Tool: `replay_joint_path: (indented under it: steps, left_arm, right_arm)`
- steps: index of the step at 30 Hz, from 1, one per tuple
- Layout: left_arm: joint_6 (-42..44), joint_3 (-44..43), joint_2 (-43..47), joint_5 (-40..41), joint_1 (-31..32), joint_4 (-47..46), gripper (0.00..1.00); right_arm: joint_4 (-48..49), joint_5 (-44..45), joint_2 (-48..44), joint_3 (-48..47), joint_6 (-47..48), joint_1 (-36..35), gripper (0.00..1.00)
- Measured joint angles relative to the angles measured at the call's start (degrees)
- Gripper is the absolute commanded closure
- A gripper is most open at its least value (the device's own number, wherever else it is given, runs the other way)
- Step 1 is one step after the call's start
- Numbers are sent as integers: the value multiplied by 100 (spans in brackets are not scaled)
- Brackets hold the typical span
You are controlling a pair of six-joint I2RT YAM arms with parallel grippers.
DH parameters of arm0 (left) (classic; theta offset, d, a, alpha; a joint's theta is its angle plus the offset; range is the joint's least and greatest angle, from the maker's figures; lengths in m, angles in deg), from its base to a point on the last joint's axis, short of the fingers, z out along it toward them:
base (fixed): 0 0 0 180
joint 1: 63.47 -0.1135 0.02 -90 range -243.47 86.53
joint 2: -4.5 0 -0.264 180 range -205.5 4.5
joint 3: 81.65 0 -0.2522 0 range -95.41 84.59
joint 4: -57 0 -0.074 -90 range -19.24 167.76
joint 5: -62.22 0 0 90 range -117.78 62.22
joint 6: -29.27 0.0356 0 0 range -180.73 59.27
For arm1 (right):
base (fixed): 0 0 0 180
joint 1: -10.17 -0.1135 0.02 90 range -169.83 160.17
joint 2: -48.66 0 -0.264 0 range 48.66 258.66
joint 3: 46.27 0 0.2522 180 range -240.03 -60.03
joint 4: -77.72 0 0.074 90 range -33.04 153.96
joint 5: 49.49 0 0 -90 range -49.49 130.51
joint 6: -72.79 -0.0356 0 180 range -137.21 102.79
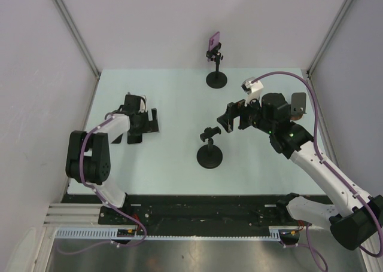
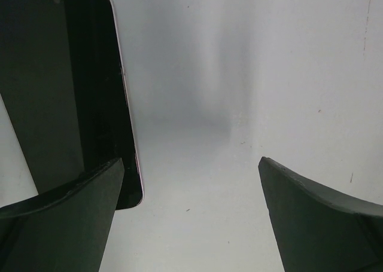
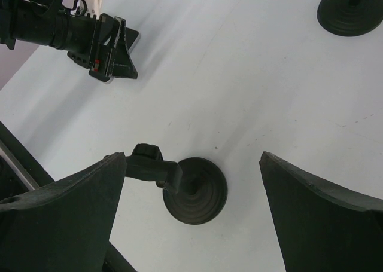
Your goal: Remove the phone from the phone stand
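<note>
Left gripper (image 1: 146,125) (image 2: 190,163): jaws spread wide, nothing clasped between them. It sits low over the pale matte table (image 1: 179,98). In the left wrist view a dark, flat, glossy phone with a pale pink edge (image 2: 66,92) lies flat on the table, off to one side of the gap. Its near corner passes beneath one finger (image 2: 66,224), and the other finger (image 2: 323,224) stands over bare surface. Most of the opening between the jaws is clear of the dark phone. Whether the finger above it makes contact cannot be told. In the top view the dark phone cannot be picked out with certainty beside this gripper.

Right gripper (image 1: 230,121) (image 3: 192,155): jaws parted, holding nothing, raised above the table. A black phone stand with a round stepped base and a small clamp head (image 1: 209,151) (image 3: 194,191) stands below and just ahead of it. In the right wrist view this near stand falls between the two fingers. Its clamp head (image 3: 152,164) is close beside one finger (image 3: 60,218) but apart from it, and it is empty.

Well beyond the right gripper, at the far edge of the table, a second black round-based stand (image 1: 216,78) (image 3: 352,12) carries a small purple phone (image 1: 213,43). The purple phone is held upright in the clamp of that far stand, away from both grippers.
</note>
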Motion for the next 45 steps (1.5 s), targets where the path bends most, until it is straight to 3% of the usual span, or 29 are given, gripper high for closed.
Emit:
replay_joint_path:
  steps: [13, 22, 45]
  left_arm:
    - [127, -570, -105, 144, 481, 72, 0]
    - [197, -656, -667, 262, 479, 173, 0]
    - [278, -590, -686, 444, 61, 260, 0]
  right_arm:
    - [2, 0, 0, 0, 0, 26, 0]
    - [0, 0, 0, 0, 15, 33, 0]
    - [-7, -2, 0, 0, 37, 42, 0]
